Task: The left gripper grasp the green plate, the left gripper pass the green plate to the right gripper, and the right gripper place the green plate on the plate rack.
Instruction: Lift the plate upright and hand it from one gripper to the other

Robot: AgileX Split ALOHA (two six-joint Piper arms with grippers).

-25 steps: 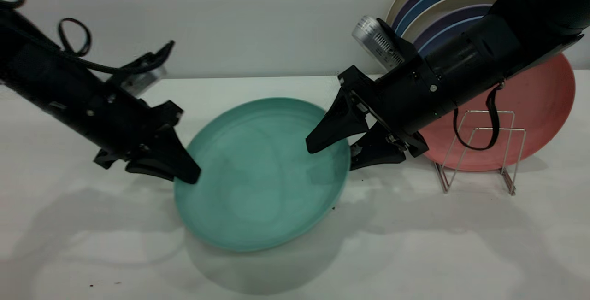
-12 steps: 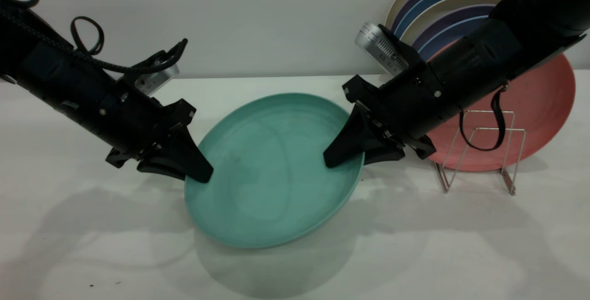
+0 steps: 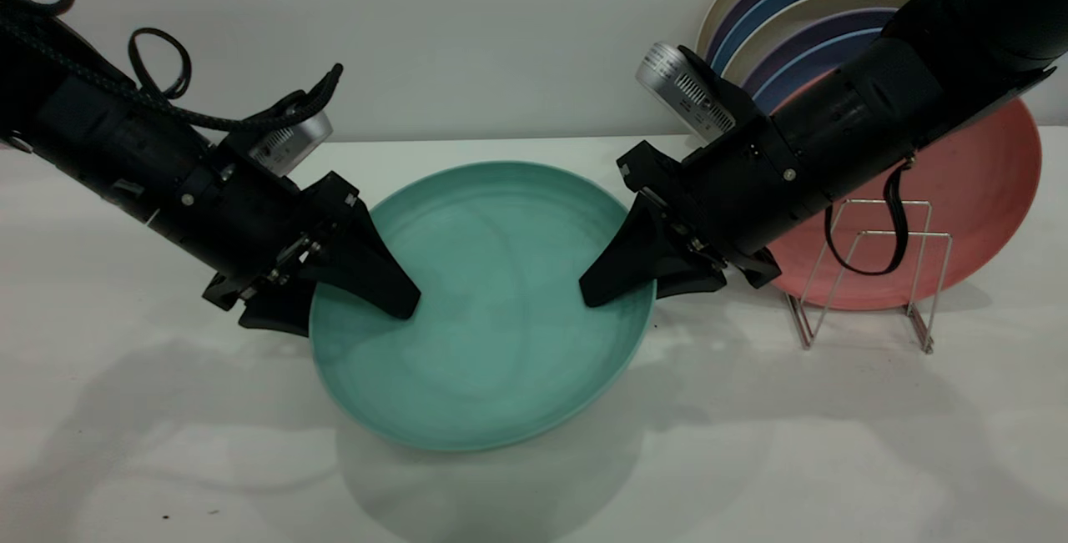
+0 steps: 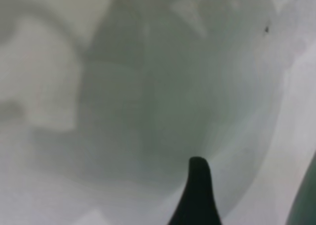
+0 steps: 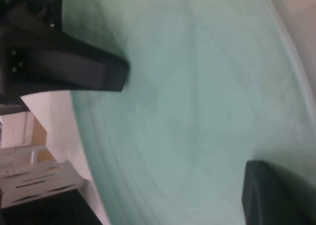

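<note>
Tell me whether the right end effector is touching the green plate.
Touching. In the exterior view the right end effector is clamped on the green plate's rim, one finger over the top face, one beneath.

One green plate, one salmon-pink plate, and one wire plate rack with two upright loop dividers. Behind, a leaning stack of about six plates. Two grippers: left, right.

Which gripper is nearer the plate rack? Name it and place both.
Right. The right gripper, clamped on the green plate, sits just beside the plate rack; the left gripper is at the plate's far edge.
</note>
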